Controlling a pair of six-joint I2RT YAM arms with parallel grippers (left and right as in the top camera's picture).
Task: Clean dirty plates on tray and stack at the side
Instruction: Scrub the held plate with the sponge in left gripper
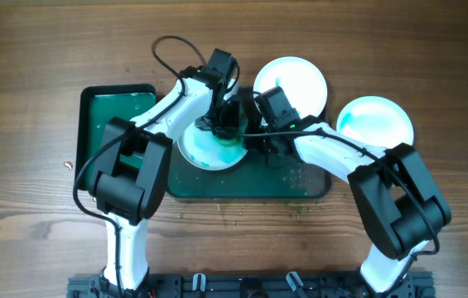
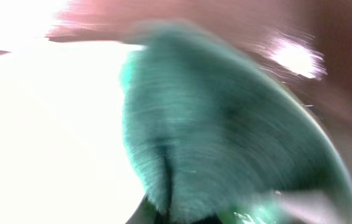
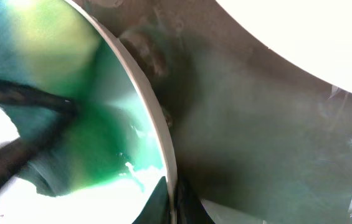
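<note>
**Tray**: dark green, centre of the table. Green liquid is in a separate tray to its left.

**Dirty plate**: lies on the tray near its middle, white and smeared green over much of its face. The right wrist view shows the plate with a wet green film running to the rim.

**Right gripper**: at the plate's 3 o'clock edge. In its own camera the right gripper has one dark finger on each side of the rim, clamped on the dirty plate.

**Left gripper**: over the plate's 1 o'clock sector, close beside the right gripper. Its camera is heavily blurred and a teal mass fills most of the frame against a washed-out white area. The fingers are closed, and the mass is against the plate, but I cannot tell what it is.

**Far plate**: white, at the tray's 1 o'clock, overlapping its far edge.

**Right plate**: white with a teal tint at the rim. It sits on the table just beside the tray's 3 o'clock edge, not stacked on the far plate.

**Specks**: small green ones on the table at the tray's 6 o'clock.
</note>
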